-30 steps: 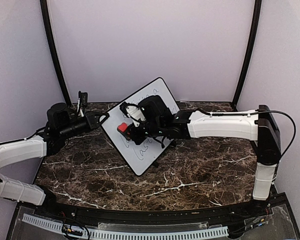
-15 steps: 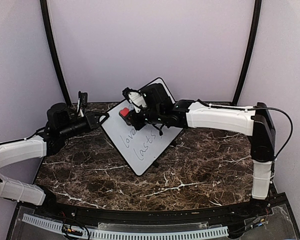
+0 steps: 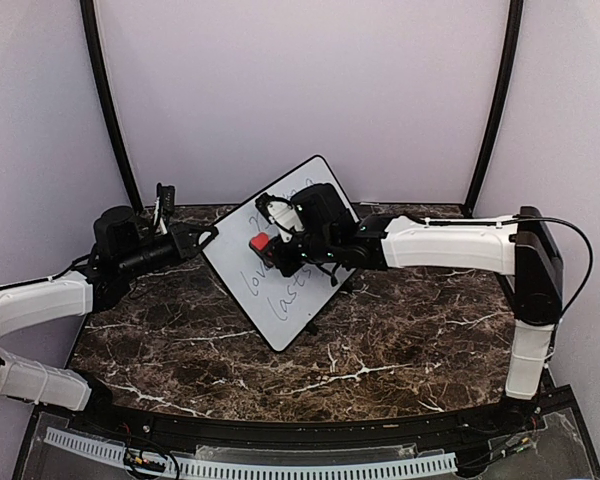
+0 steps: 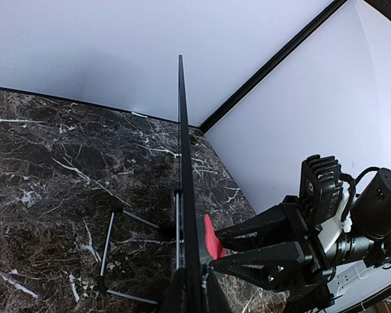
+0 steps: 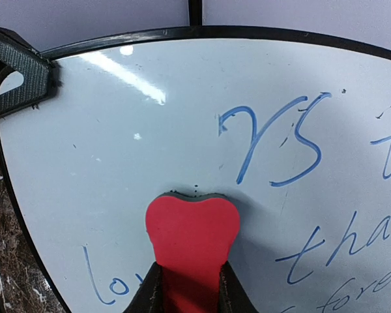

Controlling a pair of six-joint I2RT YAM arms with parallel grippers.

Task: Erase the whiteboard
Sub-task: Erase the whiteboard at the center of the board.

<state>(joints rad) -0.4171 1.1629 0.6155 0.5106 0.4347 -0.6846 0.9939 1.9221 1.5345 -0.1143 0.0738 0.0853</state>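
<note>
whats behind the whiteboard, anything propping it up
In the left wrist view a thin black wire stand props the whiteboard from behind, its feet on the marble table. In the top view the board covers that side, so anything else there is hidden.

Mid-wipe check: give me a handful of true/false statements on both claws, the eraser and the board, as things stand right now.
1. The right claw is shut on the red eraser. True.
2. The whiteboard is wiped clean. False: blue handwriting covers much of it.
3. The left claw clamps the whiteboard's edge. True.
4. The red eraser lies loose, unheld. False: the right claw holds it against the whiteboard's face.
5. The whiteboard lies flat. False: it stands on edge, propped on thin legs on the table.
</note>
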